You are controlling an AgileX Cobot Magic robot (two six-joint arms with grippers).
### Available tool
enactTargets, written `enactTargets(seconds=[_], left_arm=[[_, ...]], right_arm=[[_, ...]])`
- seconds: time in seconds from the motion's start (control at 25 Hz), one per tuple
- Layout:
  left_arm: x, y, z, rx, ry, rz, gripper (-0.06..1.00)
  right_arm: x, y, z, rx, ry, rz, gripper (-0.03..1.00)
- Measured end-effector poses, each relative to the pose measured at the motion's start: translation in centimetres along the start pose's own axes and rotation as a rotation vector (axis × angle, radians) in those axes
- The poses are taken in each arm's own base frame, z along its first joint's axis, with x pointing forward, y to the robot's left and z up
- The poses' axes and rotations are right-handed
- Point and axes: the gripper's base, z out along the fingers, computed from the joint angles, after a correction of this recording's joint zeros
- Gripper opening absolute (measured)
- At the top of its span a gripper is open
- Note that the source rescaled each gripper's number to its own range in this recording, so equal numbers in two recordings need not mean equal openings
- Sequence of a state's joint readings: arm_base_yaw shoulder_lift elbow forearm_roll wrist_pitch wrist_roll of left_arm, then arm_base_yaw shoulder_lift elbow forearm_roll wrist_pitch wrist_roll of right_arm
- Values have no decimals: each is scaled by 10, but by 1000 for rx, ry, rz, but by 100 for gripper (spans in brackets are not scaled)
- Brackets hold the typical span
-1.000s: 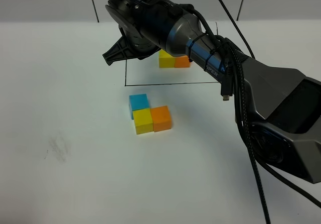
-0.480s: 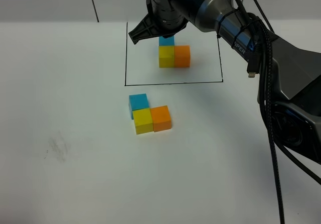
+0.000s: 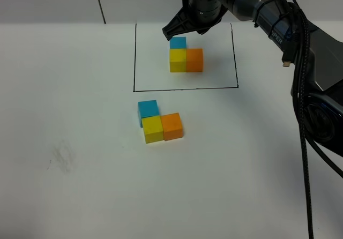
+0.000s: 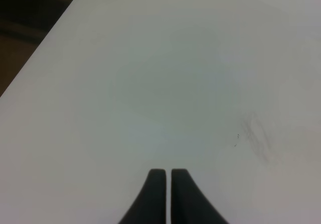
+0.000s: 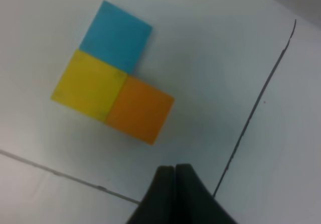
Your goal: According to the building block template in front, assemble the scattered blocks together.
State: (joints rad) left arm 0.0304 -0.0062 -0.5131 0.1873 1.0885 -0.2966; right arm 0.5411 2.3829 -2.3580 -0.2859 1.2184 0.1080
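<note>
Lettering ending in "PER" can be read on the robot arm.

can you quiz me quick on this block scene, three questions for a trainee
1. True or false: the framed L-shaped cluster of blue, yellow and orange cubes lies inside the thin black drawn rectangle.
2. In the unframed group, which cube does the small matte yellow cube touch on its right in the high view: A the matte orange cube, B the matte light blue cube?
3. Fill in: the right gripper has its jaws ____.

Key: 1 true; 2 A; 3 shut
</note>
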Motion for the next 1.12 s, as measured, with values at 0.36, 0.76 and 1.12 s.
enactTargets(seconds=[0.36, 0.76, 1.12], left_arm=[[0, 0, 0, 0, 0, 0, 1], [0, 0, 0, 0, 0, 0, 1], [0, 0, 0, 0, 0, 0, 1]], right_arm=[[25, -6, 28, 0, 136, -63, 0], [50, -44, -14, 25, 175, -45, 0], [114, -72, -62, 42, 270, -24, 0]])
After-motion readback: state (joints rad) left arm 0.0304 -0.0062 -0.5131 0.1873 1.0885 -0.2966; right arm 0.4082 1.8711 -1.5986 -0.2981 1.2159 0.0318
